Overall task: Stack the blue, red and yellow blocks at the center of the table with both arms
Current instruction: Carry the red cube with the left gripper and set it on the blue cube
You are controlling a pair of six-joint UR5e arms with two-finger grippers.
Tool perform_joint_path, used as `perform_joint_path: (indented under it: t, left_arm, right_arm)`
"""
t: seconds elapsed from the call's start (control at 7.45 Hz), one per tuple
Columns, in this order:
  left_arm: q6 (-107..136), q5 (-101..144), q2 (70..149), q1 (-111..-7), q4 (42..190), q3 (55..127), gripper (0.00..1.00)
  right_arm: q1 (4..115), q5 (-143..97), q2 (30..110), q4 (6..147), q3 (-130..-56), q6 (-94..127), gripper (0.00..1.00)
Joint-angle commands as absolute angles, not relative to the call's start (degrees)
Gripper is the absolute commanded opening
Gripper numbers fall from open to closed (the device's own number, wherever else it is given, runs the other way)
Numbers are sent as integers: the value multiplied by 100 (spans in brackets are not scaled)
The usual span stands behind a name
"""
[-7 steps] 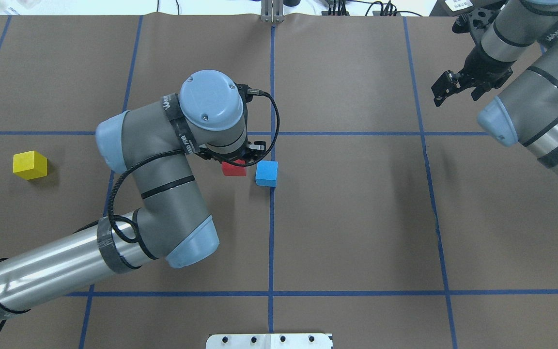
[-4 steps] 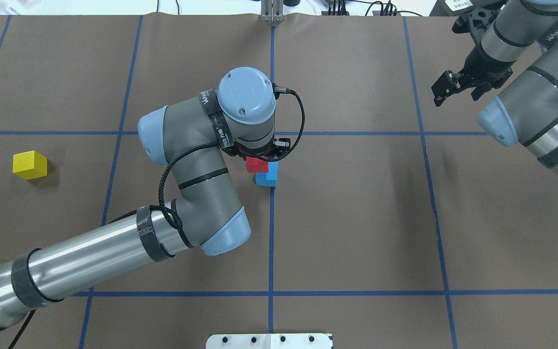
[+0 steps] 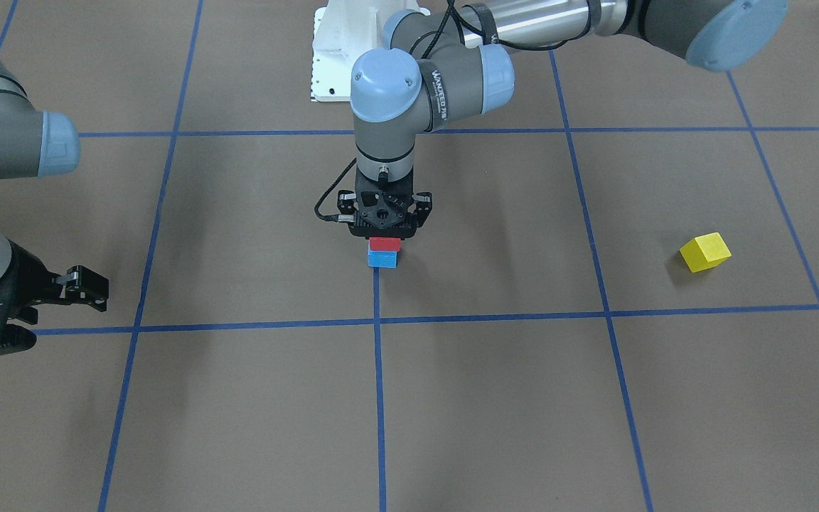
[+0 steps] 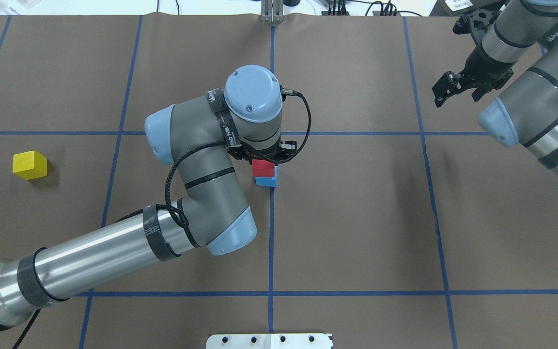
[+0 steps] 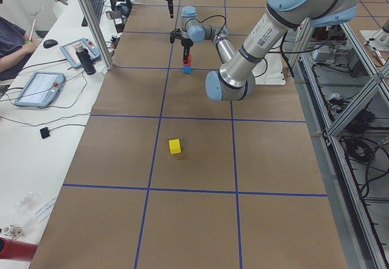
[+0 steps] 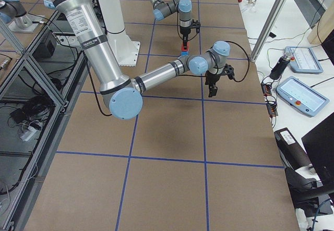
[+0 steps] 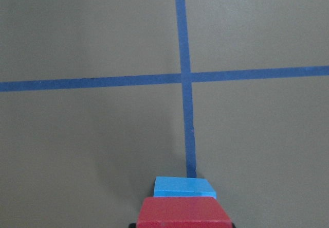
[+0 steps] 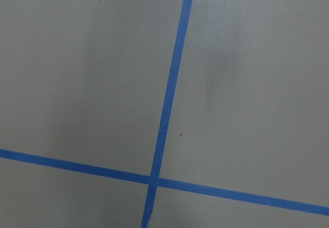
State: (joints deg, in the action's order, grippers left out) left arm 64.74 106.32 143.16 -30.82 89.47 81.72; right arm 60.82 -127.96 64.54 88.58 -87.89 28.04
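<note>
You have three blocks, one of each colour, and two grippers. The left gripper [image 3: 384, 235] is clamped on the red block [image 3: 384, 244], which sits on the blue block [image 3: 382, 259] just beside the centre tape line [image 3: 379, 370]. The yellow block [image 3: 704, 252] lies alone, well apart on the robot's left, with bare paper [image 3: 523, 235] between. The right gripper [image 4: 456, 92] hangs with jaws apart toward the far right corner.

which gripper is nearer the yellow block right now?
Left. The left gripper is at table centre, jaws on the red block, with the yellow block further out on that side. The right gripper hangs far out on the opposite side.
</note>
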Motion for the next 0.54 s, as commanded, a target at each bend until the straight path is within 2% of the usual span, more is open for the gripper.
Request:
perform_joint_path:
  t: [0.0,0.13,0.27,0.4]
  left_arm:
    - [6451,10643,14326,-3076,8947,8139,0]
    - [6451,10644,14352,-3076,8947,8139,0]
    - [6477,10635,14353,-3076,8973,8147,50]
    - [6530,10626,14361,-3067,8982,8147,79]
  right_arm:
    - [6082,-12797,6460,8859,-8789,2804,99]
    - [6082,-12797,6460,8859,-8789,2804,99]
    - [6082,-12797,6469,8851,-8789,2804,99]
    - [6082,-12797,6477,8859,-8789,2804,99]
